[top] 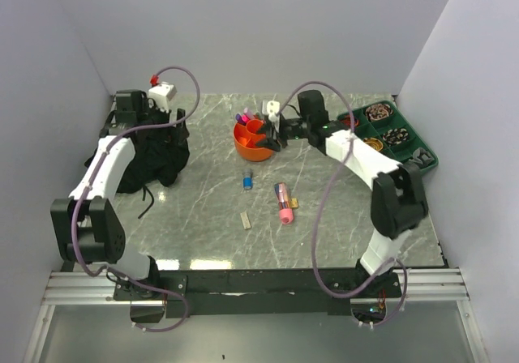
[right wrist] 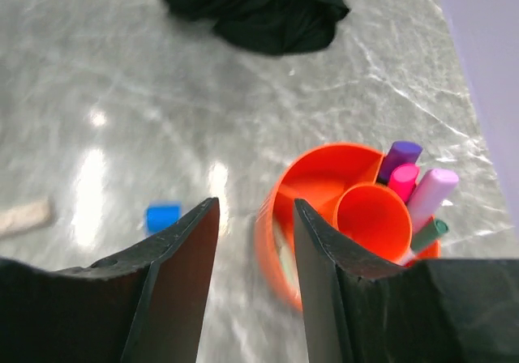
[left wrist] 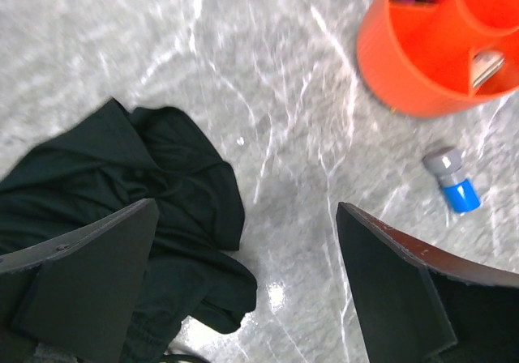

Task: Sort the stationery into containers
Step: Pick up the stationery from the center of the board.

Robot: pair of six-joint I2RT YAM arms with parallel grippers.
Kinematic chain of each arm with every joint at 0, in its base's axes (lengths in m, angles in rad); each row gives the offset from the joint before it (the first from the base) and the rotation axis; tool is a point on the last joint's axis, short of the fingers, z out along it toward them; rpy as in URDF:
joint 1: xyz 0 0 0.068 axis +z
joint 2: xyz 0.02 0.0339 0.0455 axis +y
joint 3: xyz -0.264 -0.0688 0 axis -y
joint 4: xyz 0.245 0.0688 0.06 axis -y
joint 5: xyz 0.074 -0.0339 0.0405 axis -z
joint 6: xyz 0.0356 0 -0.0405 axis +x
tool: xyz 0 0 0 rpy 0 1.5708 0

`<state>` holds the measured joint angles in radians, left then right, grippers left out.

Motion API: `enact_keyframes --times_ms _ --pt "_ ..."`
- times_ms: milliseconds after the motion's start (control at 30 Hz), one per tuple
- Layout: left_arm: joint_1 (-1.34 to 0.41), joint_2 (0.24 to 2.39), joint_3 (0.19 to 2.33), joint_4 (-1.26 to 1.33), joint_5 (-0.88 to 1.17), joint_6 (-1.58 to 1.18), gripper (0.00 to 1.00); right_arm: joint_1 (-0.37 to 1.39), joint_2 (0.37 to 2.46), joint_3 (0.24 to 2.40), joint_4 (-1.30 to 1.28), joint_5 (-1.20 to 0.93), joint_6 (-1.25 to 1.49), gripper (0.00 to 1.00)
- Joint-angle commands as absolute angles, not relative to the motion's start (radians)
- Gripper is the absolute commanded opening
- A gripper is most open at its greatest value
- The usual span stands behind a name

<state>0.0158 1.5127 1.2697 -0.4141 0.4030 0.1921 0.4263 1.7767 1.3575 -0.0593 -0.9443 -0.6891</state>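
The round orange holder [top: 254,142] stands at the back middle of the table, with purple, pink and lilac markers [right wrist: 403,178] upright in a ring compartment. My right gripper [top: 272,141] is open and empty just above the holder's rim [right wrist: 280,193]; in its wrist view [right wrist: 255,209] the jaws straddle that rim. A pale blurred item lies in a ring compartment [left wrist: 485,67]. On the table lie a small blue marker [top: 247,181], a pink marker [top: 283,203] and a beige eraser [top: 246,220]. My left gripper [left wrist: 247,217] is open and empty beside the black cloth.
A black cloth bundle [top: 150,156] lies at the back left, under my left arm. A dark green compartment tray [top: 422,164] stands at the back right. A small tan piece [top: 295,202] lies next to the pink marker. White walls close in three sides.
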Motion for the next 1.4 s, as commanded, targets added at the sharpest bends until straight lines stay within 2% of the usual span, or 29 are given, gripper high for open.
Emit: enact_keyframes --times_ms 0,67,233,633,1000,1367 --pt "0.043 1.412 1.250 -0.350 0.449 0.146 0.99 0.500 1.652 1.394 -0.757 -0.830 -1.226 0.50" --pt "0.057 1.385 1.232 -0.345 0.451 0.132 0.99 0.575 1.646 1.364 -0.892 -0.729 -1.431 0.51" --pt "0.078 1.283 1.172 -0.318 0.454 0.083 0.99 0.724 1.677 1.299 -1.020 -0.476 -1.569 0.52" --pt "0.103 1.019 0.988 -0.299 0.463 0.037 0.99 1.021 1.778 1.296 -0.848 -0.305 -1.753 0.52" --pt "0.169 0.835 0.844 -0.265 0.494 -0.032 1.00 1.069 1.945 1.436 -0.917 -0.206 -1.945 0.50" --pt "0.195 0.821 0.819 -0.232 0.526 -0.075 0.99 1.037 2.049 1.537 -1.006 -0.141 -2.019 0.45"
